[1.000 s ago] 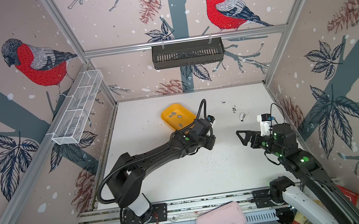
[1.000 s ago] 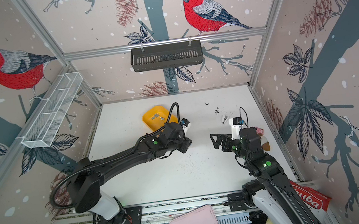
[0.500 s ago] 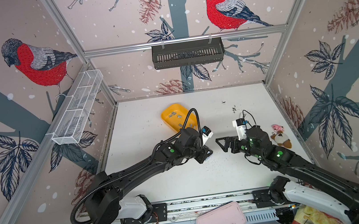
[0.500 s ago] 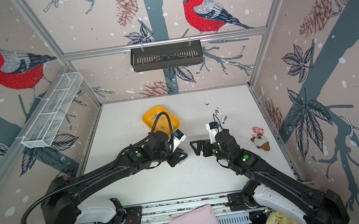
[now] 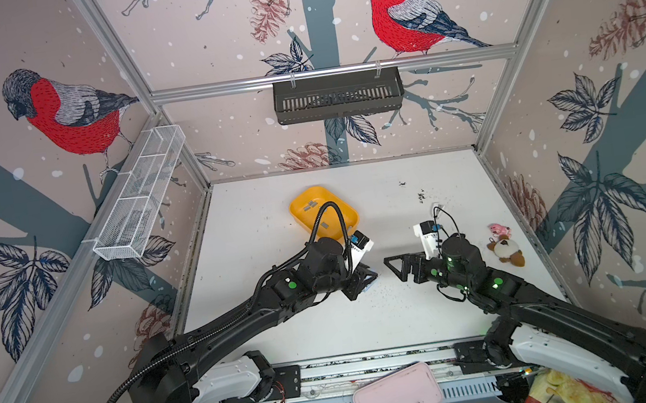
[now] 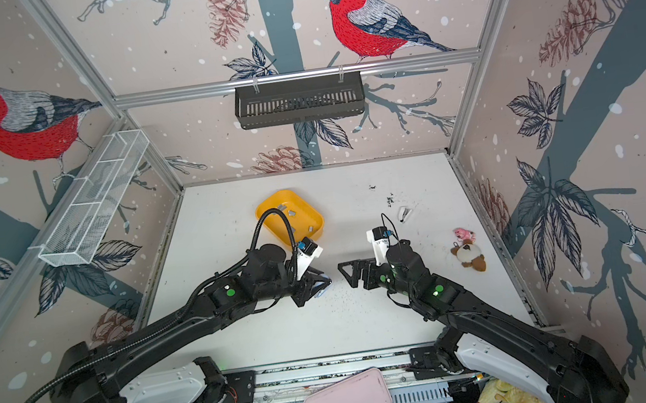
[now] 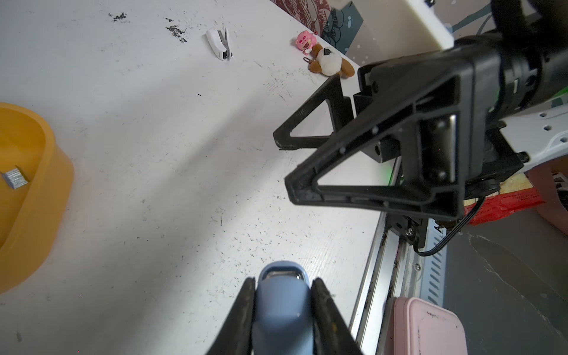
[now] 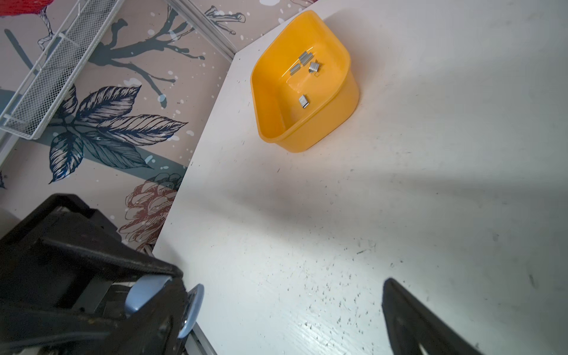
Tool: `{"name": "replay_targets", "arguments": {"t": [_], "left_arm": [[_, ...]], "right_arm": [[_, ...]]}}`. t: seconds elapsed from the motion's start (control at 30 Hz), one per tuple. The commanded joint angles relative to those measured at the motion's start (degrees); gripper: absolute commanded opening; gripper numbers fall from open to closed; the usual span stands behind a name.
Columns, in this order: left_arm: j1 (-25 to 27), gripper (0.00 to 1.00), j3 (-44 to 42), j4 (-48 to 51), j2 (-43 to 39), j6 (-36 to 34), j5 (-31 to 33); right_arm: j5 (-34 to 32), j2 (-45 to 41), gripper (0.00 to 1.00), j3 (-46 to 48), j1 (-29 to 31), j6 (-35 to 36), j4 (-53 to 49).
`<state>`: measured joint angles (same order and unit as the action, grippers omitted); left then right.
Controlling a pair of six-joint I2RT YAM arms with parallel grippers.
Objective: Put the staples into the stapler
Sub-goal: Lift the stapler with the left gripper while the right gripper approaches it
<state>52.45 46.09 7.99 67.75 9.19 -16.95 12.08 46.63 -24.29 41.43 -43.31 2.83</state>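
Between your arms, the left gripper (image 7: 282, 281) clamps the blue stapler (image 7: 281, 316), nose seemingly aimed at the right gripper (image 7: 282, 163), jaws wide apart, while the staples (image 8: 304, 66) lie farther back in the yellow tray (image 8: 338, 104), nearer your left.

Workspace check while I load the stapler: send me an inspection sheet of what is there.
Surface: white table, speckled with dark bits.
Job's things: blue stapler in left gripper; staples loose in yellow tray.
Clutter: white stapler, plush toy, pink figurine on the right side.
Grippers: left shut on blue stapler; right gripper open, empty, facing it.
Cables: black hose loops above left wrist.
Surroundings: black basket on back wall, wire shelf on left wall, pink box off front edge.
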Motion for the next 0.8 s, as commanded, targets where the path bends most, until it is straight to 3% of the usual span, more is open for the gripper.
{"name": "replay_targets", "arguments": {"t": [0.0, 0.77], "left_arm": [[-0.06, 0.23, -0.09, -3.73, -0.2, -0.56, -2.54], [-0.06, 0.18, -0.7, -6.55, 0.66, 0.87, -3.0]], "right_arm": [[2.07, -0.67, 1.0, 0.3, 0.4, -0.11, 3.06], [4.77, 0.11, 1.0, 1.56, 0.97, -0.46, 3.93]]}}
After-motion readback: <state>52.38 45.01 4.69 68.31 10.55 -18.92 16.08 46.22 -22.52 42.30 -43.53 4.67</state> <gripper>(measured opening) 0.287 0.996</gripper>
